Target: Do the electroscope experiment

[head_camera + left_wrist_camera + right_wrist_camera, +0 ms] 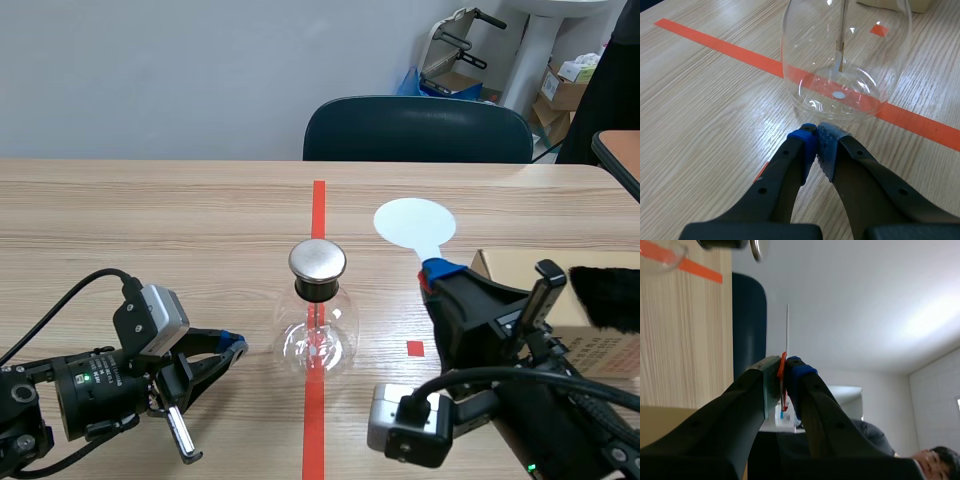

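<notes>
1. Scene: the electroscope (318,320) stands lower centre on the tape line (318,205). The left gripper (232,346), fingers together and empty, is just left of it.
2. Left wrist: a thin metal strip (841,50) hangs inside the electroscope's glass, just ahead of the closed fingertips.
3. Right wrist: the right gripper (784,367) clamps the white paddle (787,325), seen edge-on, with the electroscope apart from it.

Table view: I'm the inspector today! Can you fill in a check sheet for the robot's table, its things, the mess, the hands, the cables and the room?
Surface: wooden table, with a tape line up the middle.
Job's things: glass electroscope with a metal cap, upright on the tape line; white round paddle.
Clutter: cardboard box at the right, with a black furry thing that seems to lie on it.
Hands: left hand shut on nothing, just short of the electroscope; right hand shut on the paddle's handle.
Cables: black cable looping from the left arm.
Surroundings: dark chair, stacked boxes.
</notes>
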Available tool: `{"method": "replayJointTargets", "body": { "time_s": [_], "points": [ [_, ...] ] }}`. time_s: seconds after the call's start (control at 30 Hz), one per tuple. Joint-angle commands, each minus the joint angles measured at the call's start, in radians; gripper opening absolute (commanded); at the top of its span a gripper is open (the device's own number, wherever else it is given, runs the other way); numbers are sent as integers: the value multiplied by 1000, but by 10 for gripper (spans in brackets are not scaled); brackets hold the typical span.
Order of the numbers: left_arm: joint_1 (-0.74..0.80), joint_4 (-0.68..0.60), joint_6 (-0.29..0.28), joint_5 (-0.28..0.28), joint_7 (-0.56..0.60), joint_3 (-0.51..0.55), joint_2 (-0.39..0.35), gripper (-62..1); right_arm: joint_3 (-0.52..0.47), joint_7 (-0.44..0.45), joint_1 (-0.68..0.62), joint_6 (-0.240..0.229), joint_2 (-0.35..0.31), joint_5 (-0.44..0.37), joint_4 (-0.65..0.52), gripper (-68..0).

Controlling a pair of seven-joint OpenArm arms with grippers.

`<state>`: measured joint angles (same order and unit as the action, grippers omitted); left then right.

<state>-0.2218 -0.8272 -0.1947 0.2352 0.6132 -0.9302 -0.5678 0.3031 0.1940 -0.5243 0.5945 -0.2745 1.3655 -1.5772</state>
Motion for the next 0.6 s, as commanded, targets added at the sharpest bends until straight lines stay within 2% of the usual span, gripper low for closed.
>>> {"method": "replayJointTargets", "body": {
  "time_s": [0.0, 0.3, 0.4, 0.57],
  "points": [
    [-5, -23, -2, 7, 14, -1, 5, -578, -3, -38, 9, 11, -5, -2, -18, -669],
    [-5, -23, -2, 7, 14, -1, 5, -578, -3, -264, 9, 11, -5, -2, -18, -669],
    [-5, -23, -2, 7, 14, -1, 5, -578, -3, -305, 9, 11, -5, -2, -18, -669],
    [-5, -23, -2, 7, 14, -1, 5, -578, -3, -323, 9, 11, -5, -2, -18, -669]
  ]
}}
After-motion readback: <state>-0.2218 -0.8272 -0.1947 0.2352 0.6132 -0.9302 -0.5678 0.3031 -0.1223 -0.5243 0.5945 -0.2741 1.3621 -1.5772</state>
